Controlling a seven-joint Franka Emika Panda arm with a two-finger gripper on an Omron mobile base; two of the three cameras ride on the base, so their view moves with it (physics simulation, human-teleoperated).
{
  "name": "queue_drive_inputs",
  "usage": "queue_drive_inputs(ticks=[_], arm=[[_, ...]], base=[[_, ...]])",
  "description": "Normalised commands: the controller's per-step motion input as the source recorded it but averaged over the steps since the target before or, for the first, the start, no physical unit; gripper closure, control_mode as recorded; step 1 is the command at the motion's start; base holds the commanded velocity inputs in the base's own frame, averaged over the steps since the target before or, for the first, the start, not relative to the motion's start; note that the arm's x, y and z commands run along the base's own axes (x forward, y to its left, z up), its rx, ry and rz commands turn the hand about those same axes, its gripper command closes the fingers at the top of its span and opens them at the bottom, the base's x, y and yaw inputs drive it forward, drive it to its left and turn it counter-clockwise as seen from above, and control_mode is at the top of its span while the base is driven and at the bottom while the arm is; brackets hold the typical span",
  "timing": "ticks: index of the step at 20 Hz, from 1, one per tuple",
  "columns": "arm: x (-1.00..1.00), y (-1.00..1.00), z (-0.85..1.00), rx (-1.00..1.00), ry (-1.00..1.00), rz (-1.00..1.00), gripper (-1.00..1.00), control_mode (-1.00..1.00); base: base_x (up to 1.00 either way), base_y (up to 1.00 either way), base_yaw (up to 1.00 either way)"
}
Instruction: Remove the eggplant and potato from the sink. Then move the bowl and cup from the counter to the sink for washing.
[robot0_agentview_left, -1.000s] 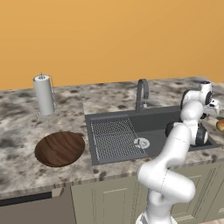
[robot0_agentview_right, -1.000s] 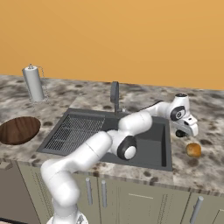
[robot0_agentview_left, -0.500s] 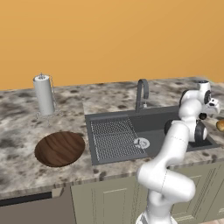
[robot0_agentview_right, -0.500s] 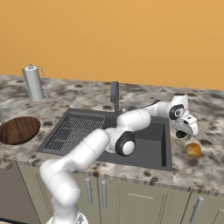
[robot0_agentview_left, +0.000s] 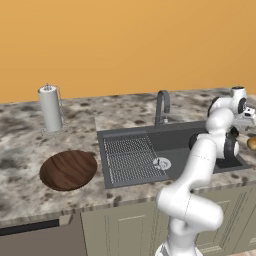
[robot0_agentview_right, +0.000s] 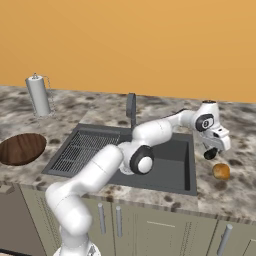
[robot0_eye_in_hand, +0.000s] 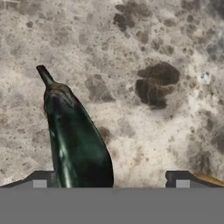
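End effector (robot0_agentview_right: 216, 153) spread wide, hovering over speckled granite table (robot0_agentview_right: 235, 185) right of dark grey sink (robot0_agentview_right: 175, 162). Glossy near-black teardrop eggplant (robot0_eye_in_hand: 76, 138) lying on table between fingertips, ungripped. Orange-tan potato (robot0_agentview_right: 221, 171) just beside.

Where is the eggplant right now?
The eggplant lies on the speckled counter in the hand view, toward the left by the open gripper. The right base view places that gripper right of the sink, just above the potato.
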Motion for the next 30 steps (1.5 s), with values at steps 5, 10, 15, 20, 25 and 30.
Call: queue_drive_inputs(ticks=[5,10,15,20,25,30], arm=[[-0.25,-0.01,0.41,0.00,0.00,0.00,-1.00,-1.00],[-0.37,-0.04,0.31,0.00,0.00,0.00,-1.00,-1.00],[-0.43,-0.01,0.25,0.00,0.00,0.00,-1.00,-1.00],[-0.43,-0.08,0.23,0.00,0.00,0.00,-1.00,-1.00],[-0.44,-0.08,0.22,0.00,0.00,0.00,-1.00,-1.00],[-0.37,-0.03,0.20,0.00,0.00,0.00,-1.00,-1.00]], base=[[0.00,0.00,0.00],[0.00,0.00,0.00],[0.00,0.00,0.00],[0.00,0.00,0.00],[0.00,0.00,0.00],[0.00,0.00,0.00]])
